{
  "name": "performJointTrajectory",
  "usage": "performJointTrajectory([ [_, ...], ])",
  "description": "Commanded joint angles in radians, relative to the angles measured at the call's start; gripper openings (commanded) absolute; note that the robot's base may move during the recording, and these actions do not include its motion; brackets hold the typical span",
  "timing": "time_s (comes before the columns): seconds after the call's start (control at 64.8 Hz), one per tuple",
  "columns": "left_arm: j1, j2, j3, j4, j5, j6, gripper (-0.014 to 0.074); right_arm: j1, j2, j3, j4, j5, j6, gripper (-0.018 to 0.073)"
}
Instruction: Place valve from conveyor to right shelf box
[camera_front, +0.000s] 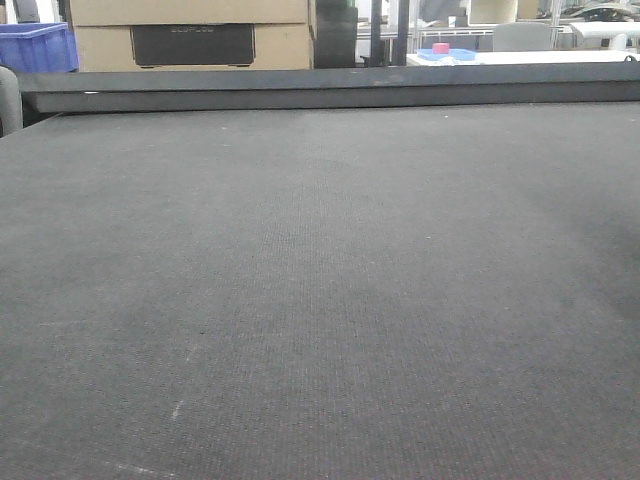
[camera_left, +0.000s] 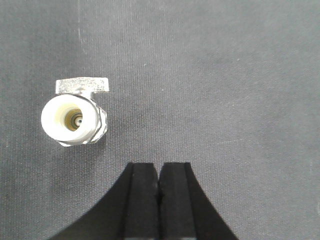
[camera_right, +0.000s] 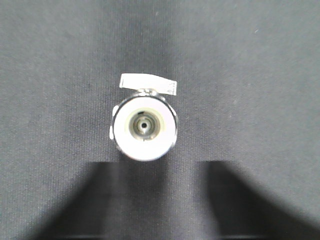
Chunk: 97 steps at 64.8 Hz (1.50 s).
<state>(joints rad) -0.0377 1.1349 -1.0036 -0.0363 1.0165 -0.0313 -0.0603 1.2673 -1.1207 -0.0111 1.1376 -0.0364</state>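
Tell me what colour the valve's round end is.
The valve has a white end; clearest in the left wrist view.

Soft dim light, blurry right-wrist view.

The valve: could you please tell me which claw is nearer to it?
Right, seemingly: the valve sits centred just ahead of the open right claw; the shut left claw points past it.
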Motion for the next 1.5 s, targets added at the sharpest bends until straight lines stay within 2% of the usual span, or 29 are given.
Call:
performJointTrajectory([
  [0.0, 0.003, 0.009, -0.009, -0.004, 0.002, -0.007, -0.0111, 0.001, 0.061, -0.023, -0.005, 0.013, -0.008, 0.051],
  [0.062, 0.003, 0.017, -0.009, -0.004, 0.002, -0.007, -0.0111, 0.001, 0.1, -0.023, -0.005, 0.013, -0.008, 0.0573],
  [0.324, 0.003, 0.017, -0.009, -0.004, 0.002, -0.007, -0.0111, 0.001, 0.264, -0.023, -0.005, -0.041, -0.008, 0.0549],
  [0.617, 0.003, 0.017, -0.009, -0.006, 0.012, -0.007, -0.0111, 0.001, 0.326, -0.019, -0.002, -0.092, -0.006, 0.0544],
  [0.679, 0.003, 0.017, -0.009, -0.008, 0.013, -0.007, -0.0111, 0.001, 0.329, -0.019, 0.005, -0.095, 0.004, 0.0506],
  [0.74, 0.003, 0.017, -0.009, -0.018, 0.013, -0.007, -0.0111, 0.001, 0.329, -0.019, 0.011, -0.095, 0.025, 0.0409],
  [0.817, 0.003, 0.017, -0.009, -0.03, 0.013, -0.014, -0.0111, 0.001, 0.329, -0.019, 0.011, -0.095, 0.058, 0.0226],
  [0.956, 0.003, 0.017, -0.009, -0.013, -0.024, -0.138, -0.0111, 0.001, 0.329, -0.019, 0.011, -0.091, 0.092, -0.0171],
  [1.095, 0.003, 0.017, -0.009, -0.005, -0.008, -0.142, -0.0111, 0.001, 0.325, -0.027, 0.011, -0.056, 0.099, -0.0158],
  [1.218, 0.003, 0.017, -0.013, 0.105, 0.046, -0.142, -0.0107, 0.001, 0.298, -0.058, 0.011, 0.009, 0.099, -0.0158],
  [1.28, 0.003, 0.017, -0.03, 0.166, 0.058, -0.135, -0.0055, 0.001, 0.274, -0.072, 0.011, 0.009, 0.099, -0.0158],
  [1.403, 0.003, 0.019, -0.078, 0.225, 0.065, -0.129, 0.0188, 0.001, 0.237, -0.094, 0.011, 0.018, 0.099, -0.0159],
  [1.481, 0.003, 0.035, -0.106, 0.234, 0.069, -0.11, 0.0323, 0.001, 0.226, -0.105, 0.011, 0.029, 0.099, -0.0159],
])
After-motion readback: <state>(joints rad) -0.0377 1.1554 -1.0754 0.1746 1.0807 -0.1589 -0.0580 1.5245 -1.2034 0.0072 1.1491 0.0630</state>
